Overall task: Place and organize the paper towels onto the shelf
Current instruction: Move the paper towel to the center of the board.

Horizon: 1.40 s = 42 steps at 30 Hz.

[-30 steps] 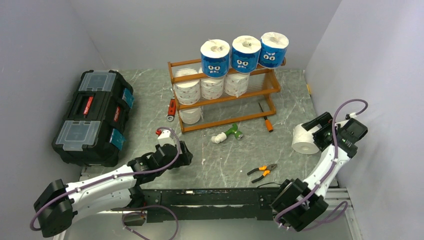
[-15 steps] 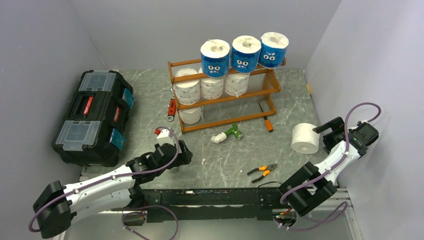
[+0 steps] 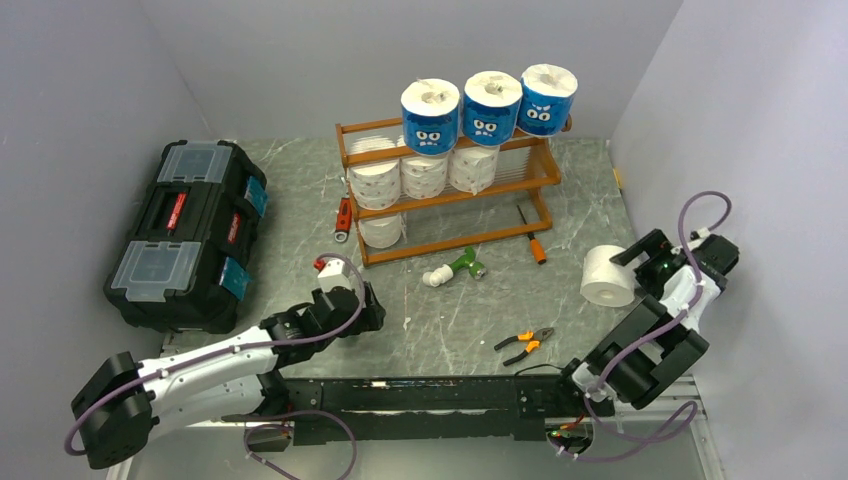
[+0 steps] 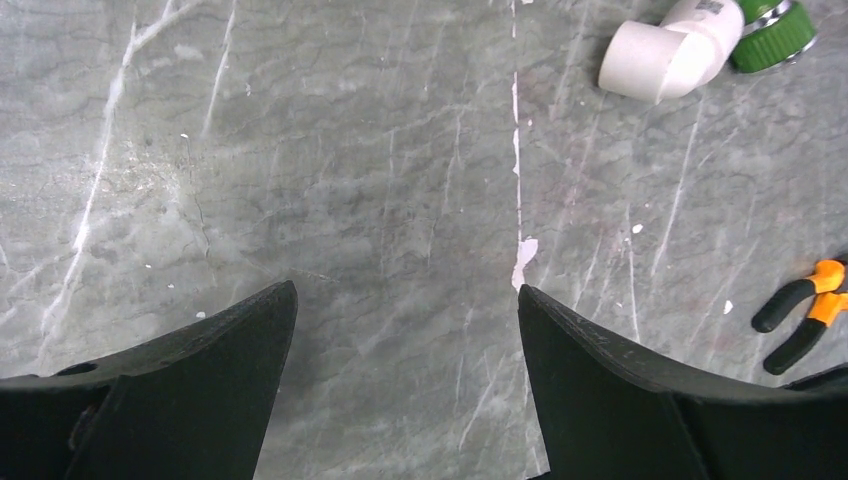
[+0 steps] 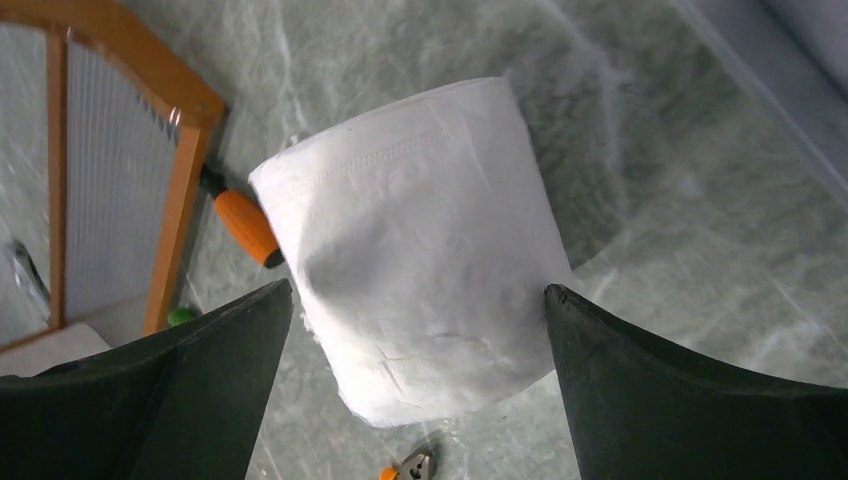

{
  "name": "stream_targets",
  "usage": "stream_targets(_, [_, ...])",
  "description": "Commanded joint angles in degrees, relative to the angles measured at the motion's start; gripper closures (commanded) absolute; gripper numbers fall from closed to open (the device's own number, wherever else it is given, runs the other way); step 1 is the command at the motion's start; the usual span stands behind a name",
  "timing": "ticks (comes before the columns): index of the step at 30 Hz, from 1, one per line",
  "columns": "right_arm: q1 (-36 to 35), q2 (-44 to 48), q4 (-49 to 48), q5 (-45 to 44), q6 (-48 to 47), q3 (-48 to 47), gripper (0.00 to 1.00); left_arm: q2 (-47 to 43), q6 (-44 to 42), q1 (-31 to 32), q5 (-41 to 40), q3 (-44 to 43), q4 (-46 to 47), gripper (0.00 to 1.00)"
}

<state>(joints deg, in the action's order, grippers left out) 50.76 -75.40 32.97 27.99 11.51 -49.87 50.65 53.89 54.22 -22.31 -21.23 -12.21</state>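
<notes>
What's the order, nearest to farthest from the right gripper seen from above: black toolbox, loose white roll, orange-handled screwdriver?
1. loose white roll, right beside the right gripper
2. orange-handled screwdriver, farther left
3. black toolbox, far left side

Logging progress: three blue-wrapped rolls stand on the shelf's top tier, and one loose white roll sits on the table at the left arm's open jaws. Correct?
Not quite: the loose white roll sits at the open jaws of the right arm, not the left; the top external view shows it. The rest holds.
</notes>
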Motion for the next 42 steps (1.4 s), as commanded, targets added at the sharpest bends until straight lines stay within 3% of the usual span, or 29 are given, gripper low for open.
stream_targets(1, [-5.46,1.43,-1.51,1.26,-4.62,-0.08,0.0,2.13,-0.06,0.28,0.32,-3.3,2.08,0.13])
stream_targets(25, [-29.23,17.09,-0.19,-3.1,-3.61,3.58,0.0,2.35,-0.31,0.56,0.5,-1.96,4.53,0.13])
stream_targets(32, [-29.59,22.93,-2.82,-7.3,-2.72,0.32,0.0,1.74,0.15,0.62,0.52,-1.55,3.94,0.13])
stream_targets(35, [-29.55,24.94,-6.22,-14.31,-2.75,-1.0,0.0,0.79,0.4,0.65,0.23,-1.16,3.61,0.13])
stream_targets(39, [-28.52,21.84,-10.36,-26.53,-5.48,-3.12,0.0,-0.65,0.52,0.72,-0.27,-0.88,2.77,0.13])
stream_targets(42, [-26.07,15.72,-10.59,-27.72,-6.47,-4.66,0.0,-1.6,0.58,0.76,-0.89,-0.38,2.43,0.13])
